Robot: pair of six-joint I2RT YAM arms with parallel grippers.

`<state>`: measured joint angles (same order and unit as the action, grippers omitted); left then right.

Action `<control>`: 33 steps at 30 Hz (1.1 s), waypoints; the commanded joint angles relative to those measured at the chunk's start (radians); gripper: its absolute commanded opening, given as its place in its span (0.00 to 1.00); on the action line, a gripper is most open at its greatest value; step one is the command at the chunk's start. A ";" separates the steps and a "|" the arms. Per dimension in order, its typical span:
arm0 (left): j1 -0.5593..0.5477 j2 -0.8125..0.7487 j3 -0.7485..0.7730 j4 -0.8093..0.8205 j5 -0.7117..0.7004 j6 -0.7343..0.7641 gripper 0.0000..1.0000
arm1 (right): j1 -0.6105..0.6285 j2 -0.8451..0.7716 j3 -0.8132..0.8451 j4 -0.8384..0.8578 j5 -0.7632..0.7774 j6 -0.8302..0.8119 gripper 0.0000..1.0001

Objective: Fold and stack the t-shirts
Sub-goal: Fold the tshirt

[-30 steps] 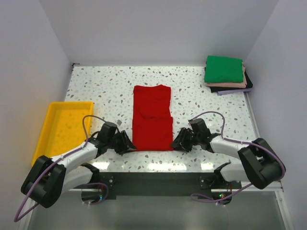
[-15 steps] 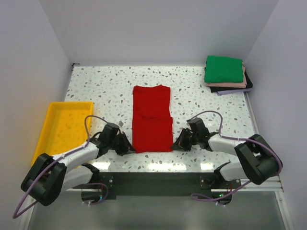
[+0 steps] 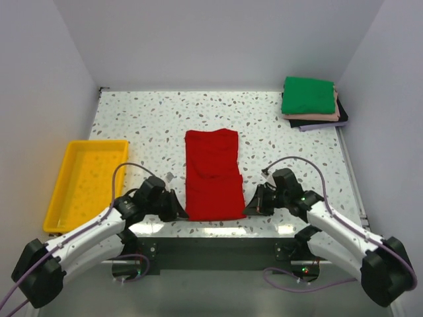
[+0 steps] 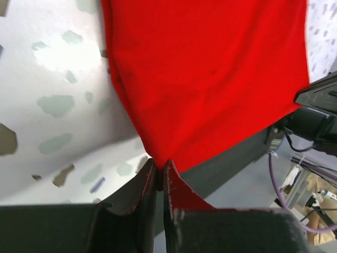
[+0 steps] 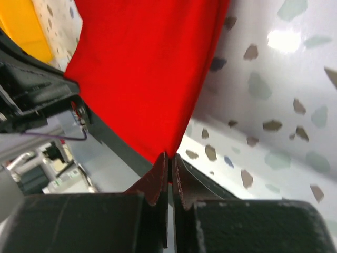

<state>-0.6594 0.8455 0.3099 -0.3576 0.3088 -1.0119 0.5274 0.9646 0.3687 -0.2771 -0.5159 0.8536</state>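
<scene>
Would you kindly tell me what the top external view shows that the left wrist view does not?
Only top external: the yellow tray and the green t-shirt atop the folded stack. Only left wrist: the left gripper shut on a near corner of the red t-shirt, seen close up. Both: the red t-shirt and the speckled table.

The speckled table (image 3: 132, 119) carries a red t-shirt (image 3: 211, 175), a yellow tray (image 3: 86, 181) and 1 stack of folded shirts (image 3: 310, 102).
</scene>
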 commanded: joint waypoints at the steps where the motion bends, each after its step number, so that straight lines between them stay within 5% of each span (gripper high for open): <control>1: -0.032 -0.080 0.084 -0.121 -0.048 -0.047 0.00 | 0.003 -0.156 0.035 -0.272 -0.003 -0.099 0.00; 8: -0.036 -0.094 0.182 -0.170 -0.077 -0.042 0.00 | 0.003 -0.165 0.128 -0.376 0.036 -0.146 0.00; 18: -0.020 0.137 0.446 -0.129 -0.135 0.070 0.00 | 0.002 0.000 0.380 -0.353 0.113 -0.165 0.00; 33: 0.283 0.679 0.879 0.068 0.005 0.213 0.00 | -0.240 0.650 0.831 -0.137 -0.039 -0.176 0.00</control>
<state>-0.4168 1.4425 1.0973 -0.4015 0.2592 -0.8417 0.3172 1.5154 1.1015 -0.5072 -0.4946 0.6823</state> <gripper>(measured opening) 0.118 0.015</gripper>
